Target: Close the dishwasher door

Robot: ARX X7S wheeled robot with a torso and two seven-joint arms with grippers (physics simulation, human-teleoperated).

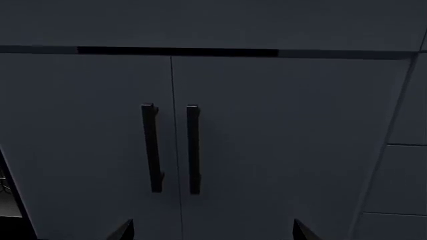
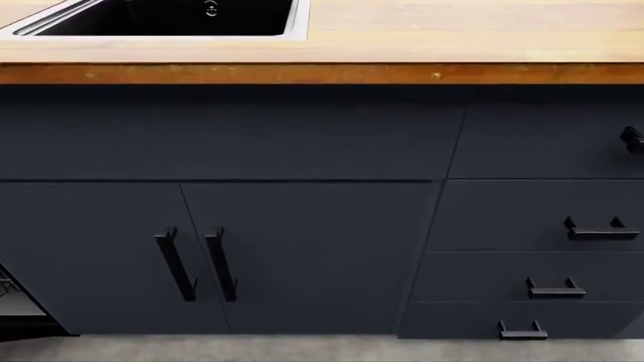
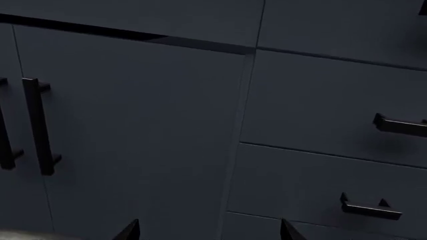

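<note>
A wooden tabletop (image 2: 403,45) is running across the far top of the head view, with a sink (image 2: 171,19) sunk into it at the left; below it, matte navy cabinet doors (image 2: 302,256) with two vertical black handles (image 2: 196,264) are filling the middle, and navy drawer fronts (image 2: 544,264) with short black handles are stacking up at the right. The dishwasher door itself is not clearly showing; only a sliver of a wire rack (image 2: 12,298) and a dark opening are peeking in at the lower left edge, so the door is probably lying open just out of frame to the left. The left tool (image 1: 212,231) is facing the cabinet doors with its tips spread wide, holding nothing; the right tool (image 3: 208,230) is likewise standing wide and empty, near the seam between cabinet and drawers. Doing this step well is likely meaning turning or rolling leftward first until the glossy black panel is coming fully into view; then getting a tool under the door's free edge and pushing upward and inward, steadily, without snagging the rack.
</note>
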